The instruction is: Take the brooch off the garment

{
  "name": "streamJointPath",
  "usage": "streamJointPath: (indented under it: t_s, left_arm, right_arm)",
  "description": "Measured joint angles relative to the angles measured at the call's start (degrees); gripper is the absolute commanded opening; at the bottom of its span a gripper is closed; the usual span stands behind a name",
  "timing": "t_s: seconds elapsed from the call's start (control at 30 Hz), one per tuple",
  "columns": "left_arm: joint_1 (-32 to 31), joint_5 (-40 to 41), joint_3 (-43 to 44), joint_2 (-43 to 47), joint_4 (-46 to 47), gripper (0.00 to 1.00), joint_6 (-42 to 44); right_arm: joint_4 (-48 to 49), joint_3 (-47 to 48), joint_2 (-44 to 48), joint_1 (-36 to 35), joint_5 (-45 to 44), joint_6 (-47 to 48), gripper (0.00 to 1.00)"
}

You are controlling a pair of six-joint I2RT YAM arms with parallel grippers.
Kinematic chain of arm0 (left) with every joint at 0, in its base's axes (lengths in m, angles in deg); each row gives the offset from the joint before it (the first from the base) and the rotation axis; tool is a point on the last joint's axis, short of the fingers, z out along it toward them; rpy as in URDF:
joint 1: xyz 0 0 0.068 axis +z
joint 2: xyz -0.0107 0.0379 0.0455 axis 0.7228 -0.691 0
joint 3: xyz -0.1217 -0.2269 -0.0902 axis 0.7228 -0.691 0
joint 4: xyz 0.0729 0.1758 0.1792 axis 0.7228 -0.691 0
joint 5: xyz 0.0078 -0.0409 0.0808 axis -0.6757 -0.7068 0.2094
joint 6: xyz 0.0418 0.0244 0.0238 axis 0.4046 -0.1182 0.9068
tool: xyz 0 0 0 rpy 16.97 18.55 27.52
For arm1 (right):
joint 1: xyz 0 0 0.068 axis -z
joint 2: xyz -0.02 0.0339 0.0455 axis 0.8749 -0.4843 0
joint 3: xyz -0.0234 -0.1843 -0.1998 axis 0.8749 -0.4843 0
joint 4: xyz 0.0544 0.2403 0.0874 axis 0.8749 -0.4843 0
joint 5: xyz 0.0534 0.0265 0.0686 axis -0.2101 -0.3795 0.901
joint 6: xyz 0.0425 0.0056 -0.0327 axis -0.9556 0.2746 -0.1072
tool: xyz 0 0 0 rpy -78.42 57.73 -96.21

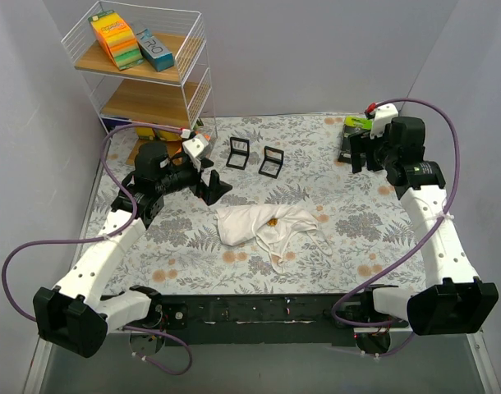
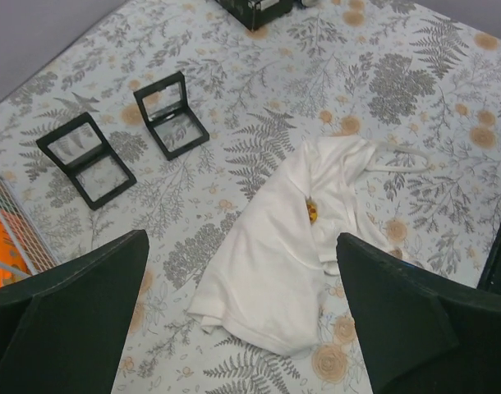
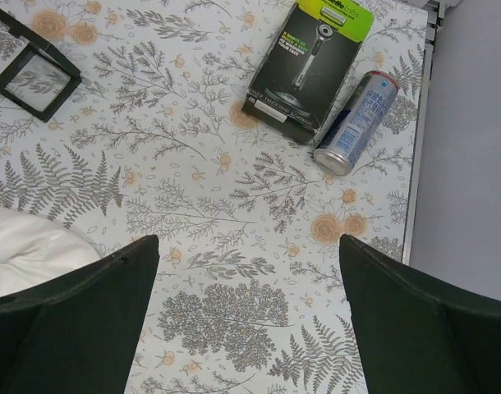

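Observation:
A crumpled white garment (image 1: 263, 228) lies mid-table, with a small orange-yellow brooch (image 1: 273, 222) pinned near its middle. In the left wrist view the garment (image 2: 275, 254) lies below the jaws and the brooch (image 2: 313, 213) shows in a fold. My left gripper (image 1: 211, 187) is open and empty, hovering left of and behind the garment. My right gripper (image 1: 361, 153) is open and empty at the far right, well away from the garment; only a garment corner (image 3: 25, 246) shows in its view.
Two black display frames (image 1: 238, 153) (image 1: 272, 162) stand behind the garment. A razor box (image 3: 310, 66) and a drink can (image 3: 356, 123) lie at the far right. A wire shelf (image 1: 144, 70) with boxes stands at the back left.

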Motion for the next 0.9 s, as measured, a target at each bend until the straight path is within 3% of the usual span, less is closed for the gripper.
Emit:
streamJointPath:
  t_s: [0.17,0.33,0.47,0.6,0.73,0.9]
  left_arm:
    - [0.02,-2.40,-0.02,0.00,-5.18,0.98,1.51]
    - [0.02,-3.32,-0.98,0.00,-9.40,0.98,2.95]
    - [0.02,-2.29,-3.76,-0.09,-10.84,0.95,3.91]
    - [0.02,-0.07,-4.87,-2.19,-11.43,0.80,4.66]
    - [0.02,0.76,-4.87,-5.09,-11.06,0.72,5.03]
    - [-0.07,0.72,-6.58,-8.07,-10.69,0.71,7.76]
  right_arm:
    - [-0.63,-0.85,-1.05,0.00,1.25,2.40,0.97]
    - [-3.08,-1.29,-1.73,0.00,7.93,9.38,0.96]
    - [-4.37,-2.91,-1.75,-0.02,12.94,15.28,0.83]
    - [-4.92,-6.54,-2.73,-0.02,15.08,21.55,0.63]
    - [-6.40,-9.22,-6.88,-0.02,16.50,26.97,0.62]
    - [-10.43,-10.19,-11.72,-0.09,21.31,33.51,0.62]
